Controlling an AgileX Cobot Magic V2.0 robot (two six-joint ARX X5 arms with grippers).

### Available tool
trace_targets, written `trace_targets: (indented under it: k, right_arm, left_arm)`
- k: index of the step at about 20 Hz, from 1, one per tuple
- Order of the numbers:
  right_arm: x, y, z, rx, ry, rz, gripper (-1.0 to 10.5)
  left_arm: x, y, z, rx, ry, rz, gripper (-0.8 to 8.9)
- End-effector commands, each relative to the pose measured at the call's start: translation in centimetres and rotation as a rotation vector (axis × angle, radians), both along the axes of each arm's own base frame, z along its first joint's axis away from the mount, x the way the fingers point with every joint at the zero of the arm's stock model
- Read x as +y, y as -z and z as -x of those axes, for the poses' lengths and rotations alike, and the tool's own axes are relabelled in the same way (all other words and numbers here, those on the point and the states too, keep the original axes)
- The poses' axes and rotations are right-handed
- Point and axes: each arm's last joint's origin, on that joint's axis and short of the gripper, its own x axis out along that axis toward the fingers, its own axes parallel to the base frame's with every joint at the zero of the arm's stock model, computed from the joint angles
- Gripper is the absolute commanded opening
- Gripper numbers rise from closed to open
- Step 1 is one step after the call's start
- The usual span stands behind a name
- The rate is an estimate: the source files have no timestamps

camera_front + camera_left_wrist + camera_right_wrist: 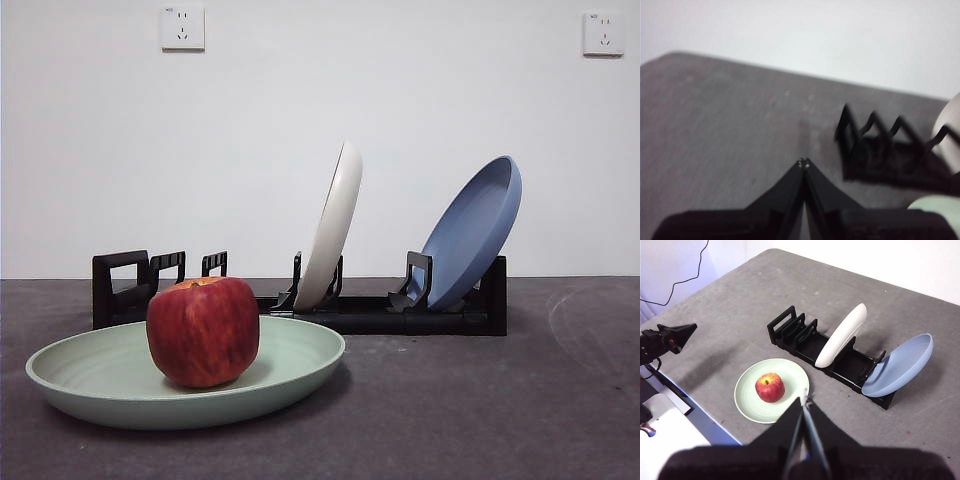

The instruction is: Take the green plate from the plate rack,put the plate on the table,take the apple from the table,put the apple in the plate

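Note:
The dark red apple [203, 331] [770, 387] rests in the pale green plate [300, 352] [747, 390], which lies flat on the grey table [480, 400] in front of the black plate rack [120, 285] [800, 337]. My right gripper [805, 401] hangs high above the table's near side, shut and holding nothing. My left gripper [803, 162] is also shut and empty, off to the rack's left end [880, 150], with a sliver of the green plate [935, 206] in its view. Neither gripper appears in the front view.
A cream-white plate [333, 228] [842, 335] leans in the rack's middle slot. A blue plate [475, 232] [900, 365] tilts at its right end. The left arm's black tip [682, 335] shows at the table's left edge, near a white unit [665, 425].

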Motion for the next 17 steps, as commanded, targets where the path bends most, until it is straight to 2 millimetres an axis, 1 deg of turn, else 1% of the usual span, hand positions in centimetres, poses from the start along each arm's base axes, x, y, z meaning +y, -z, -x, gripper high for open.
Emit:
trace_targets:
  k: [1,4,7,17]
  right_arm:
    - [0.0,0.3,0.0,0.023,0.005,0.015,-0.1]
    - [0.0,0.3,0.0,0.023,0.005,0.015,-0.1]
    - [-0.1,0.3,0.1,0.022,0.005,0.014,-0.1]
    - [-0.1,0.3,0.0,0.021,0.008,0.016,-0.1]
  left_arm:
    - [0.1,0.8,0.0,0.052,-0.013,-0.028,-0.03]
    - [0.1,2.1,-0.2,0.089,-0.012,-0.033,-0.03]
    - [0.1,2.2,-0.4,0.063,0.002,-0.043,-0.03]
    - [0.1,2.1,-0.4,0.062,0.003,-0.066,-0.03]
